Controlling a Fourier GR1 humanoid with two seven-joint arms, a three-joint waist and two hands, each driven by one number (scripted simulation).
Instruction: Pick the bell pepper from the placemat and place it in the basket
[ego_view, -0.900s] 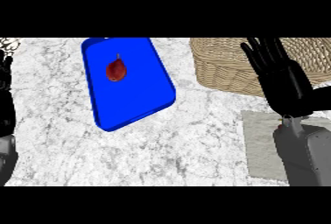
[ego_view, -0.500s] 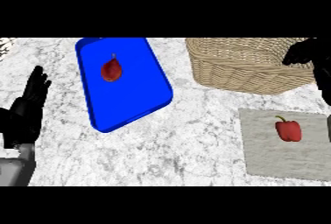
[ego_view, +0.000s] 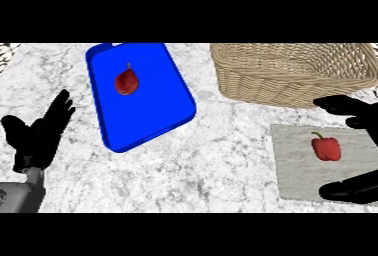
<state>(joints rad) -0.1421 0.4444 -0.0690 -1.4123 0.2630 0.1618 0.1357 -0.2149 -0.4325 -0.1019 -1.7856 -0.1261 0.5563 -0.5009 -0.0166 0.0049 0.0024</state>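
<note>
The red bell pepper (ego_view: 326, 148) with a green stem lies on the grey placemat (ego_view: 295, 172) at the right. My right hand (ego_view: 353, 108) comes in from the right edge, open. Its fingers sit just beyond the pepper and its thumb (ego_view: 348, 190) just in front of it, neither touching it. The woven basket (ego_view: 295, 70) stands behind the placemat at the top right. My left hand (ego_view: 38, 135) rests open at the left edge, fingers up.
A blue tray lies slanted at centre left with a dark red fruit (ego_view: 127, 83) on it. Marble counter shows between the tray and the placemat.
My right hand has come down from the basket's right side to straddle the pepper, and its thumb now shows at the lower right. The left hand has moved right, further into view.
</note>
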